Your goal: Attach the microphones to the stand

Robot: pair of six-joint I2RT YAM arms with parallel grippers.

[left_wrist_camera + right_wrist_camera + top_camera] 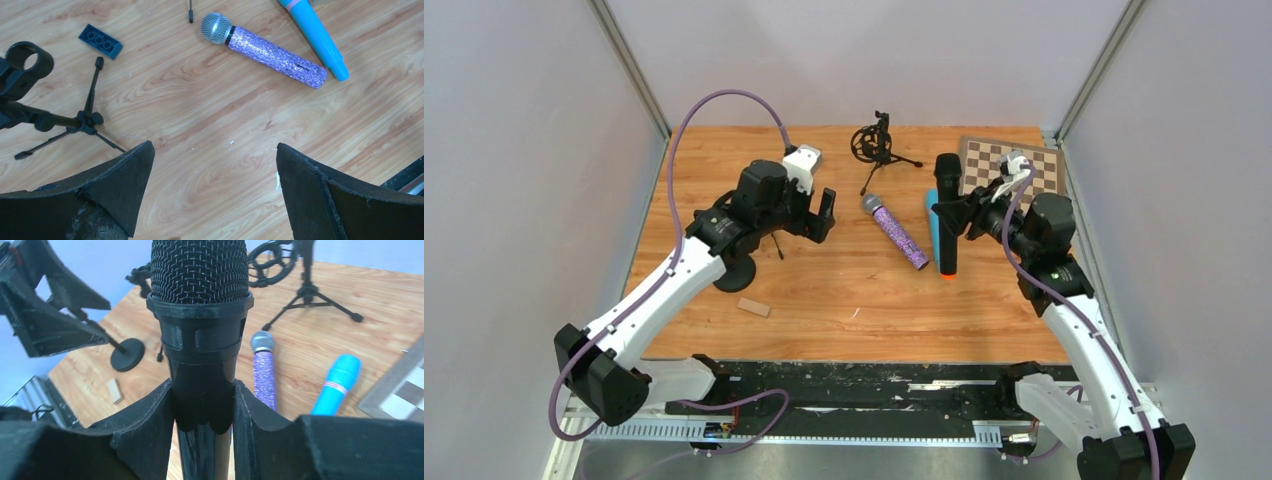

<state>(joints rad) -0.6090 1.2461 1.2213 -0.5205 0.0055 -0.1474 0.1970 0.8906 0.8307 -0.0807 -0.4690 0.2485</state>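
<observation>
Right gripper (pixel 202 405): I have it clamped on the black microphone (pixel 200 340), head past my fingertips.
Left gripper (pixel 214 150): jaws wide apart, holding nothing; purple microphone (pixel 272 52) and blue microphone (pixel 317 37) lie ahead of it.
Step, as I judge: one microphone gripped, none mounted.
Next: line the handle up with the stand (pixel 307 290), ahead of the right gripper.

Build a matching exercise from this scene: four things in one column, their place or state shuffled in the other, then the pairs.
1. black microphone
2. purple glitter microphone
3. left gripper
4. chessboard

A. lying loose beside the light blue microphone
B. open, empty
C. clamped in the right gripper
D. far right corner of the table

Pairs: 1-C, 2-A, 3-B, 4-D
</observation>
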